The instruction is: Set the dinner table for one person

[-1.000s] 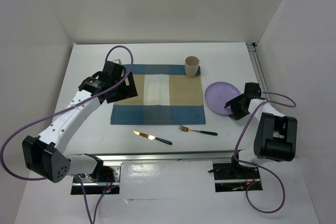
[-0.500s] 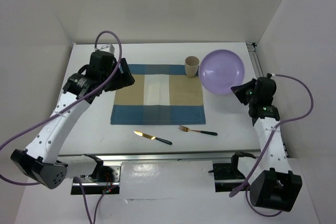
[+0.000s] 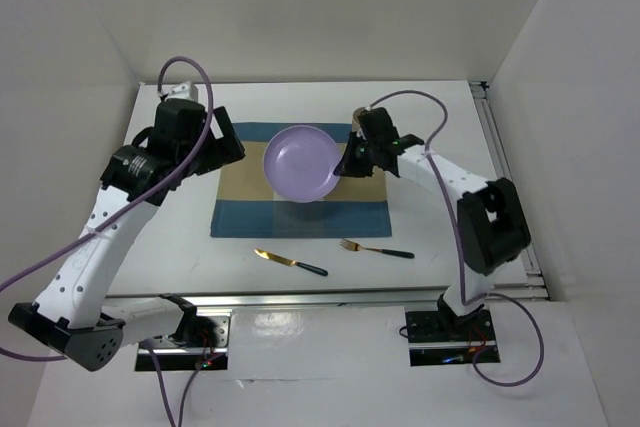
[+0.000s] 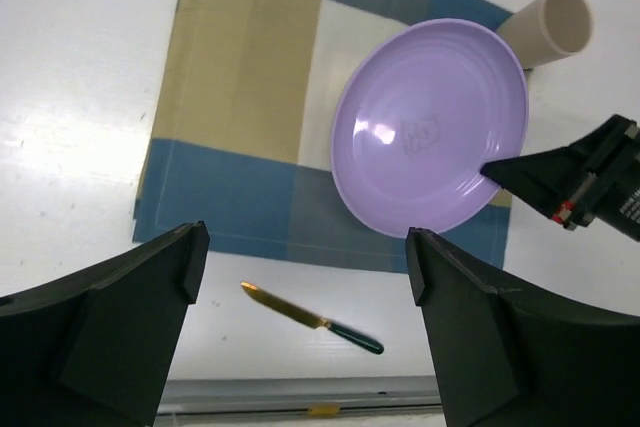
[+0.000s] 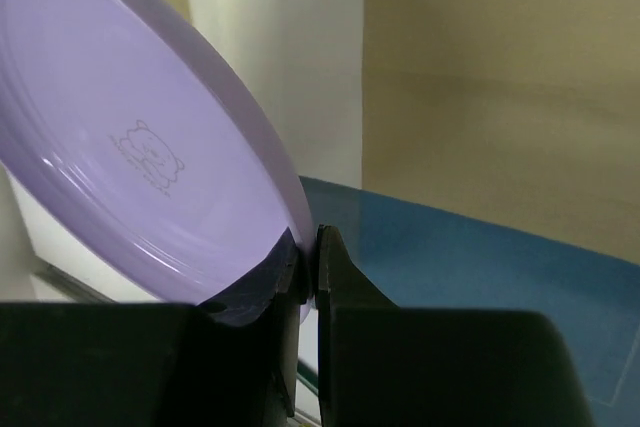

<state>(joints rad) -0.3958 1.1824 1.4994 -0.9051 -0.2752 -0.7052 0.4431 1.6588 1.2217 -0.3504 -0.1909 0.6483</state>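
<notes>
My right gripper is shut on the rim of a lilac plate and holds it tilted above the blue-and-tan checked placemat on the white dinner table. In the right wrist view the plate is pinched between the fingers. My left gripper is open and empty, raised over the placemat's left edge. Its view shows the plate, the placemat and the knife. A tan cup stands at the placemat's far right corner, partly hidden by my right arm.
A gold knife with a dark handle and a gold fork with a dark handle lie on the table in front of the placemat. A silver rail runs along the near edge. White walls enclose the table.
My right gripper lifted the plate from the table's right side and carried it left over the placemat. My left arm rose.
</notes>
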